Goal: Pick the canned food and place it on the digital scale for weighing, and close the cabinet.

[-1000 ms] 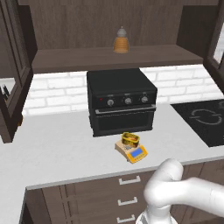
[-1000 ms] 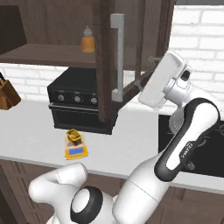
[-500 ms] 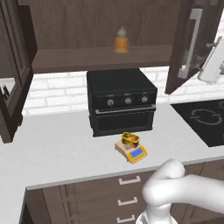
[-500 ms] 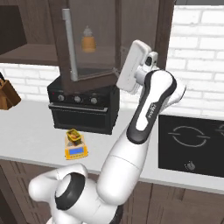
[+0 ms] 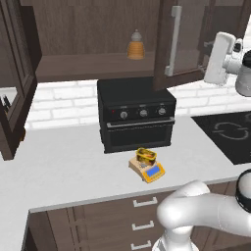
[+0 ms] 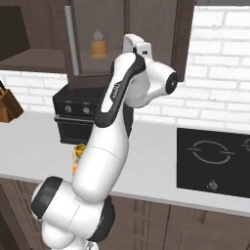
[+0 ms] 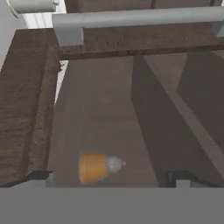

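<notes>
The yellow canned food (image 5: 146, 156) stands on the tan-orange digital scale (image 5: 151, 171) on the counter, in front of the black oven. A sliver of the can (image 6: 78, 154) peeks out beside my arm in the right base view. The cabinet's right glass door (image 5: 161, 54) hangs partly open, its silver handle (image 5: 171, 41) facing me. My gripper (image 5: 209, 58) is open just right of that door, holding nothing. In the hand view the fingertips (image 7: 41, 176) stand wide apart below the handle (image 7: 131, 19), gripper (image 7: 111, 178) facing the glass pane.
An orange bottle (image 5: 136, 45) stands on the cabinet shelf, seen through the glass (image 7: 94, 166). The black toaster oven (image 5: 136, 117) sits under the shelf. The left cabinet door (image 5: 14, 78) stands open. A black cooktop (image 5: 230, 135) lies to the right; a brown object (image 6: 7, 105) is at far left.
My hand has swung left against the cabinet's right door, and the door has turned inward with it toward the shelf. The can, scale and base have not moved.
</notes>
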{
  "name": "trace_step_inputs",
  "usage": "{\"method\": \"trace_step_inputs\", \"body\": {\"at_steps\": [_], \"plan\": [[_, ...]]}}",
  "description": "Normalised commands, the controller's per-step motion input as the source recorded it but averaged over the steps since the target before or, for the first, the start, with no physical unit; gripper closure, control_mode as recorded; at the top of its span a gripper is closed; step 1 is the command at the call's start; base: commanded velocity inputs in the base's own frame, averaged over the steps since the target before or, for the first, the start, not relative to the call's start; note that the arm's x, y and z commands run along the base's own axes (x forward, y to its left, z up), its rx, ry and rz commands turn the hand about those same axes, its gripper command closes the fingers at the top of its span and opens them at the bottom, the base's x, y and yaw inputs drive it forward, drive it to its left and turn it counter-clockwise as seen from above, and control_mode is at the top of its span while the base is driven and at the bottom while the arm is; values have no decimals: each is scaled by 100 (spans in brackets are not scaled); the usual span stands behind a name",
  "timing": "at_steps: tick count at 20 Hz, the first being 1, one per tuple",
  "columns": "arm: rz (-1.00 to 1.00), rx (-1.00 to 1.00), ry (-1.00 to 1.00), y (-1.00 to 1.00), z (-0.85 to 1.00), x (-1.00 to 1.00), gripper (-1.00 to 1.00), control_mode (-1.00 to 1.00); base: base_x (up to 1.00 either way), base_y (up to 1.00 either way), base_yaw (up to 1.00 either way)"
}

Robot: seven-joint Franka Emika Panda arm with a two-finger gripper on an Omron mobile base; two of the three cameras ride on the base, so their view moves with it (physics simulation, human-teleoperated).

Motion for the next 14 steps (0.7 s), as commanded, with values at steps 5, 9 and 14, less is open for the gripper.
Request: {"method": "trace_step_inputs", "body": {"at_steps": [5, 9, 14], "plan": [[-42, -16, 1, 54, -4, 100, -100, -100, 0, 0, 0], [-27, -8, 0, 19, -14, 100, -100, -100, 0, 0, 0], [-23, -6, -1, 13, -38, 100, -100, -100, 0, 0, 0]]}}
